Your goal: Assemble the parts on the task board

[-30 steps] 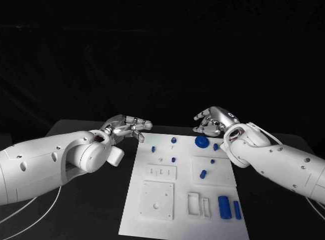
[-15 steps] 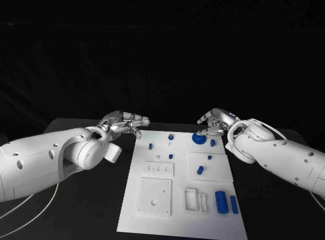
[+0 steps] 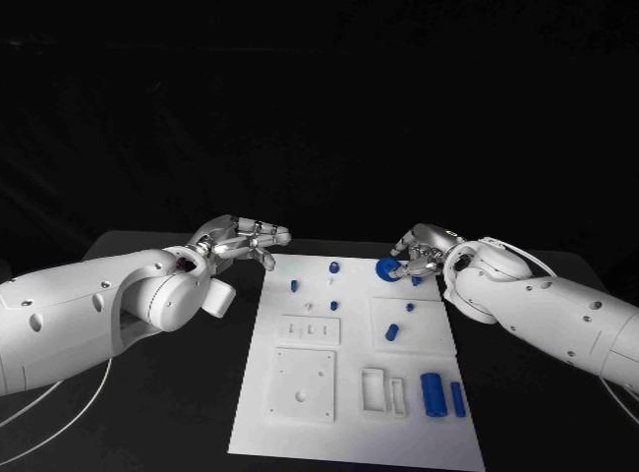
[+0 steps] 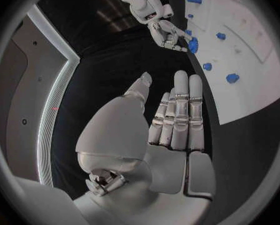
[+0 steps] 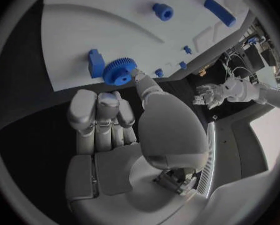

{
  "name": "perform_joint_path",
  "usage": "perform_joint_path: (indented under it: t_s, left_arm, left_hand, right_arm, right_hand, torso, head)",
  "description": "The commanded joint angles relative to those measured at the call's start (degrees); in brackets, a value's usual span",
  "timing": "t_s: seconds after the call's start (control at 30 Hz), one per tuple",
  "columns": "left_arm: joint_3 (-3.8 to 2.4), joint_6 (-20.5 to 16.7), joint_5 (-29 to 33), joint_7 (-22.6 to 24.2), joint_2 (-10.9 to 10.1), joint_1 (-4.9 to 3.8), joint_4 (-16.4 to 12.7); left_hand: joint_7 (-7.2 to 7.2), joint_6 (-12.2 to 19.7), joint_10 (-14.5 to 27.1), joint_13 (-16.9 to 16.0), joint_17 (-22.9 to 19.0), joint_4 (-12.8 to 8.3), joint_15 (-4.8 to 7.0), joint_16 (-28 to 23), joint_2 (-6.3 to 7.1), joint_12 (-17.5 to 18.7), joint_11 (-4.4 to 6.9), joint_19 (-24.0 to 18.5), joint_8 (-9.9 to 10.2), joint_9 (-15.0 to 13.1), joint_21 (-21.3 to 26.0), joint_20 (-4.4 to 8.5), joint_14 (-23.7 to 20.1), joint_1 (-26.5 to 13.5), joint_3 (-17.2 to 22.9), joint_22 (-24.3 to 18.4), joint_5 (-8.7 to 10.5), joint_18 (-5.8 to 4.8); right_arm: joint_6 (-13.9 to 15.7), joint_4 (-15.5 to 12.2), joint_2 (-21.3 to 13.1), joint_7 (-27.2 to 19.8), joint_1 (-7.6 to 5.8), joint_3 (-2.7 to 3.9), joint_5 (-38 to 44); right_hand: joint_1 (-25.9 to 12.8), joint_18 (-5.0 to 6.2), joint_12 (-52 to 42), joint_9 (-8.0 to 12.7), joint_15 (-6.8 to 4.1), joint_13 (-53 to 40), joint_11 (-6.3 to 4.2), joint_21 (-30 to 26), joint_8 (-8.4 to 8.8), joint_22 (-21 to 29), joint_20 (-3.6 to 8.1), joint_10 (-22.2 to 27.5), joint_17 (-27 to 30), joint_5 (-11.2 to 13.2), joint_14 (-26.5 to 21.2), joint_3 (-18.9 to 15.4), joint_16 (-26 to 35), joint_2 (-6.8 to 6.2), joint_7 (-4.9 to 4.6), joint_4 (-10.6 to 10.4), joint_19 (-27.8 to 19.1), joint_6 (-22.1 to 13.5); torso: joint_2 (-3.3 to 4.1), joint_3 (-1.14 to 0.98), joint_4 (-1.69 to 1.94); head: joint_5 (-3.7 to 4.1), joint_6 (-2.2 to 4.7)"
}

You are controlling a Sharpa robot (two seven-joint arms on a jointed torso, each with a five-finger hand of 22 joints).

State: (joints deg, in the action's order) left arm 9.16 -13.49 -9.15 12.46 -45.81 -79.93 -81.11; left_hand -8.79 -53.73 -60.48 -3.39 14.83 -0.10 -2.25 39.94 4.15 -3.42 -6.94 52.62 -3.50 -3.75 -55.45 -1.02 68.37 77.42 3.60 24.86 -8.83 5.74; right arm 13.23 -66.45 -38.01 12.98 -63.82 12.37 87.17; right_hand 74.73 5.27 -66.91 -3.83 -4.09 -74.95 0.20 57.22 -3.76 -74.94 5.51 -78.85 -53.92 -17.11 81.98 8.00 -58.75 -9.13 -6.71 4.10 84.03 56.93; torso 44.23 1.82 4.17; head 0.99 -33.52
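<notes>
The white task board [image 3: 351,413] lies in the middle of the black table. A blue gear [image 3: 389,268] sits at its far right corner, next to a small blue block [image 5: 96,63]. My right hand [image 3: 422,248] is right at the gear; its thumb tip touches the gear's [image 5: 119,71] toothed rim, while the other fingers [image 5: 102,116] are curled in and short of it. My left hand [image 3: 243,239] hovers over the table beside the board's far left corner, fingers [image 4: 179,112] straight and nothing in them. Two blue cylinders [image 3: 435,393] lie at the board's near right.
Small blue pegs [image 3: 293,286] stand across the far half of the board, one more [image 3: 392,332] near its middle right. Raised white plates [image 3: 303,385] and a slotted holder [image 3: 382,390] occupy the near half. Black table flanks the board on both sides.
My right hand has come down and in toward the blue gear and now touches it. The left hand has barely moved. The whole picture has shifted a little.
</notes>
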Motion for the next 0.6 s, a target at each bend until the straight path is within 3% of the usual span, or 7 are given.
perform_joint_path:
  t_s: [0.03, 0.17, 0.23, 0.6]
  left_arm:
    - [-0.04, 0.5, -0.3, 0.9, 0.1, -0.13, 0.0]
    - [-0.04, 0.7, -0.3, 0.9, 0.1, -0.13, 0.1]
    - [-0.04, 0.8, -0.3, 0.9, 0.1, -0.13, 0.1]
    - [-0.04, 1.0, -0.3, 0.7, 0.1, -0.13, 0.1]
  left_hand:
    - [-0.23, 0.0, 0.0, -0.1, -0.1, -0.3, 0.15, 0.1, -0.58, -0.1, -0.02, -0.3, -0.2, 0.0, -0.3, -0.13, -0.2, 0.1, 0.0, 0.0, -0.32, 0.77]
    - [-0.22, 0.0, 0.0, -0.1, -0.1, -0.5, 0.13, 0.0, -0.76, -0.1, -0.03, -0.3, -0.2, 0.0, -0.3, -0.17, -0.1, 0.0, -0.3, -0.1, -0.26, 0.83]
    - [0.02, -0.4, 0.0, -0.1, -0.1, -0.5, 0.16, 0.0, -0.87, -0.1, 0.01, -0.3, -0.2, 0.0, -0.3, -0.16, -0.2, 0.0, -0.3, -0.1, -0.22, 0.82]
    - [-0.11, -0.4, 0.0, -0.1, 0.0, -0.5, 0.11, 0.1, -0.9, -0.1, -0.02, -0.3, -0.2, 0.0, -0.4, -0.17, -0.2, -0.1, -0.4, -0.2, -0.18, 0.82]
  right_arm:
    - [-1.0, 0.2, 0.3, 2.4, 0.17, 0.02, 2.0]
    - [-0.5, 0.5, 0.5, 2.7, 0.33, 0.02, 2.2]
    - [-0.4, 0.7, 0.6, 2.7, 0.38, 0.02, 2.2]
    - [-1.3, 1.1, 1.1, 2.1, 0.76, 0.03, 1.0]
  right_hand:
    - [-0.2, 0.36, -0.3, 0.0, 0.08, -1.8, 0.06, 0.3, 0.14, -4.9, -0.33, -0.4, 0.0, 0.1, 0.4, 0.1, -0.3, -0.59, 0.04, -0.4, 3.6, -0.3]
    - [0.1, 0.39, -0.4, -0.1, 0.08, -1.9, 0.05, 0.4, 0.12, -5.1, -0.36, -0.5, -0.2, 0.2, 0.4, 0.2, -0.3, -0.57, 0.05, -0.7, 3.6, -0.2]
    - [0.0, 0.38, -0.4, -0.1, 0.07, -1.9, 0.03, 0.4, 0.09, -5.2, -0.36, -0.5, -0.3, 0.1, 0.4, 0.4, -0.3, -0.59, 0.08, -0.8, 3.7, 0.0]
    - [-0.2, 0.27, -0.7, -0.1, -0.05, -2.2, -0.16, 0.5, 0.1, -5.5, -0.26, -0.7, -0.5, -0.3, 0.5, 0.9, -0.3, -0.41, 0.37, -1.1, 3.7, 1.4]
  torso:
    - [0.01, 0.03, 0.01]
    - [-0.02, 0.04, 0.04]
    - [0.0, 0.05, -0.04]
    - [-0.01, -0.02, -0.04]
  head:
    - [-0.07, -0.02]
    - [-0.24, -0.02]
    - [-0.73, 0.08]
    - [-0.86, -0.24]
